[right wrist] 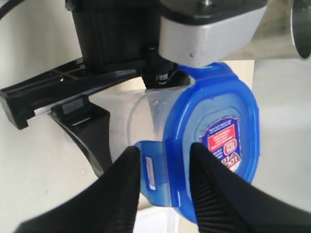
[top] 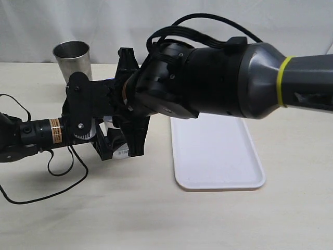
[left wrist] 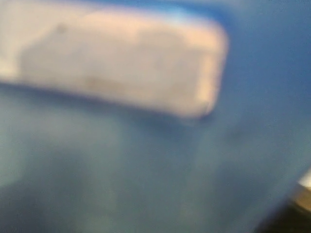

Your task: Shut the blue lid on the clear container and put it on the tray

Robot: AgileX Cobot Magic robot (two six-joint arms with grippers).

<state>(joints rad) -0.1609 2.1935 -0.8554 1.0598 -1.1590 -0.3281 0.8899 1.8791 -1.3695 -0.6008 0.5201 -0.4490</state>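
Note:
The clear container [right wrist: 141, 111] is held roughly upright above the table, with my left gripper [top: 112, 140] shut on it; that gripper's black fingers [right wrist: 58, 90] flank its wall. The blue lid [right wrist: 214, 111] with the red-and-blue sticker sits on the container's mouth. My right gripper [right wrist: 163, 153] reaches across from the right and is shut on the lid, one finger against a snap tab [right wrist: 153, 170] and the other on the lid's top face. The left wrist view is filled by the blurred blue lid [left wrist: 243, 145]. The white tray [top: 216, 151] lies to the right.
A tapered steel cup [top: 73, 60] stands at the back left, close behind the grippers, and its rim shows in the right wrist view as the steel cup [right wrist: 301, 29]. The left arm's black cable [top: 52, 172] loops over the table at front left.

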